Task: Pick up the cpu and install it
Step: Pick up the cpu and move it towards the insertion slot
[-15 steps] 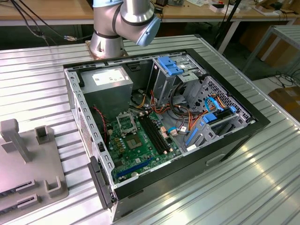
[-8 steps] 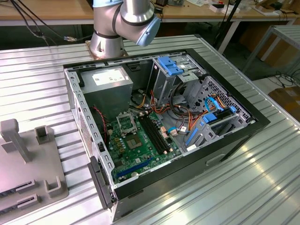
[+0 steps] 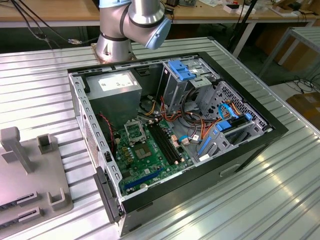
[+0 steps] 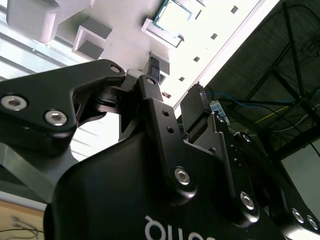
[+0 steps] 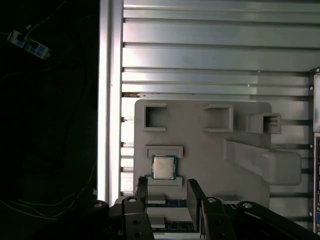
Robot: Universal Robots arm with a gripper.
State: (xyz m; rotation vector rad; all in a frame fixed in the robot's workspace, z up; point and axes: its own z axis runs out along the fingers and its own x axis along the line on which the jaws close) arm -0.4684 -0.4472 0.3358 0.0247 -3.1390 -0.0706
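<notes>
- I see the small, flat, square cpu with a silver-grey metal top and a thin green edge. It lies flat in a shallow pocket of the pale grey moulded fixture plate, between two low bracket walls.
- In the second wrist view the cpu sits in the same pocket, apart from the tool.
- The black two-finger tool hangs over the plate edge nearest the cpu. Its fingers are partly open with nothing between them.
- Second wrist view agrees: the tool is partly open, the gap is bare, and there is no contact with the chip.
- The cpu lines up roughly with the gap between the fingers and lies just beyond the fingertips.
- The fixture plate rests on the ribbed aluminium tabletop, on the exterior view's left of the open black computer case.
- Inside the case, the silver square socket frame sits on the green motherboard, with the long black memory slots beside it.
- The silver-and-blue arm stands on its base behind the case.
</notes>
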